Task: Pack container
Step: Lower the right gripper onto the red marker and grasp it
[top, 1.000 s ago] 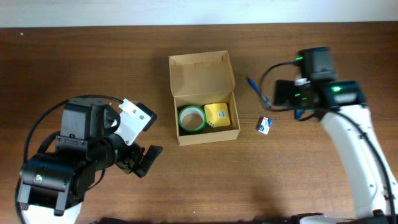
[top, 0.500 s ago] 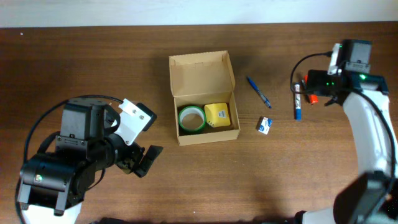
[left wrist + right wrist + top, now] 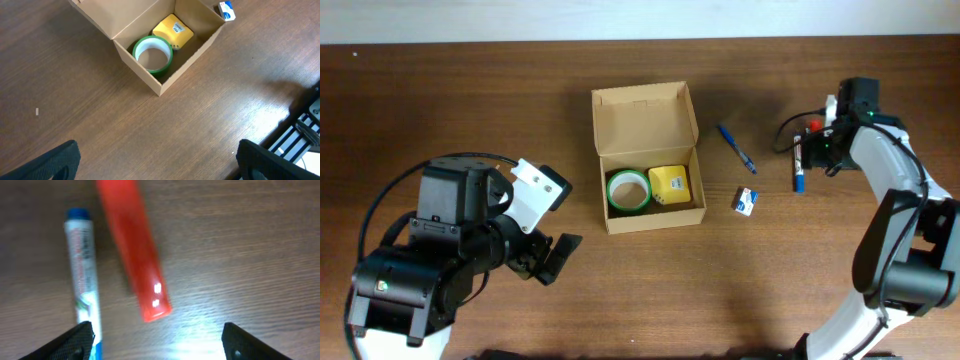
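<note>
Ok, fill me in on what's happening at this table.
A cardboard box sits open, holding a green tape roll and a yellow item. The right gripper hangs open over a red marker beside a blue-capped white marker, gripping neither. The left gripper is open, away from the box. A blue pen and a small blue-white carton lie outside it.

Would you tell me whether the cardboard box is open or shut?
Open: the cardboard box has its flap folded back, showing a green tape roll inside.

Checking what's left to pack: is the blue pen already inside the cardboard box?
No, the blue pen lies on the table right of the cardboard box.
</note>
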Controlling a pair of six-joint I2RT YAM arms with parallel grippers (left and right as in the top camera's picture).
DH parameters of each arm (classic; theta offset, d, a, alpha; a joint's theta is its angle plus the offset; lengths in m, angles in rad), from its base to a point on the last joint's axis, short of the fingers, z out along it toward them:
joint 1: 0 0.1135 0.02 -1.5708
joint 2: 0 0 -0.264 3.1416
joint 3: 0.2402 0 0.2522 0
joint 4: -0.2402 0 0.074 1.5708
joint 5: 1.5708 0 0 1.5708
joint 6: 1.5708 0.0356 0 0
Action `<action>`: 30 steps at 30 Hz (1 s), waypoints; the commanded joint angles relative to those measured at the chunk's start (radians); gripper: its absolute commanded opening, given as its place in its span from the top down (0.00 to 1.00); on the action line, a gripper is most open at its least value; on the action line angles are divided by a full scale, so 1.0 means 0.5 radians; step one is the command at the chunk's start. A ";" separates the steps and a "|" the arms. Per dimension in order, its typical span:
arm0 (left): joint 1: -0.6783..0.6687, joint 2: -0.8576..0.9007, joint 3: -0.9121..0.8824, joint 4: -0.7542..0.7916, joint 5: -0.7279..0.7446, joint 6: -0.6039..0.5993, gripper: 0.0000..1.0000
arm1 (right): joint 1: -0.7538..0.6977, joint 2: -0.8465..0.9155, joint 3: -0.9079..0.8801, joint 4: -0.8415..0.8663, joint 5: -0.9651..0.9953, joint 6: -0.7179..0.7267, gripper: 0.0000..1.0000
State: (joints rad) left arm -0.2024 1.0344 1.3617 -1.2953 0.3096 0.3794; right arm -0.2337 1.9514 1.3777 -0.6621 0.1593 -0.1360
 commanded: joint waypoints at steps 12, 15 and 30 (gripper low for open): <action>0.009 0.001 0.027 0.000 0.002 0.038 0.00 | -0.134 0.072 0.029 0.136 -0.301 -0.193 0.18; 0.009 0.001 0.027 0.000 0.002 0.038 0.00 | -0.134 0.075 0.029 0.155 -0.305 -0.194 0.18; 0.009 0.001 0.027 0.000 0.002 0.038 0.00 | -0.134 0.201 0.029 0.204 -0.409 -0.244 0.22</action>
State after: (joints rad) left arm -0.2024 1.0344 1.3617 -1.2953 0.3096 0.3794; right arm -0.3042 2.0274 1.3781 -0.5682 -0.0284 -0.2474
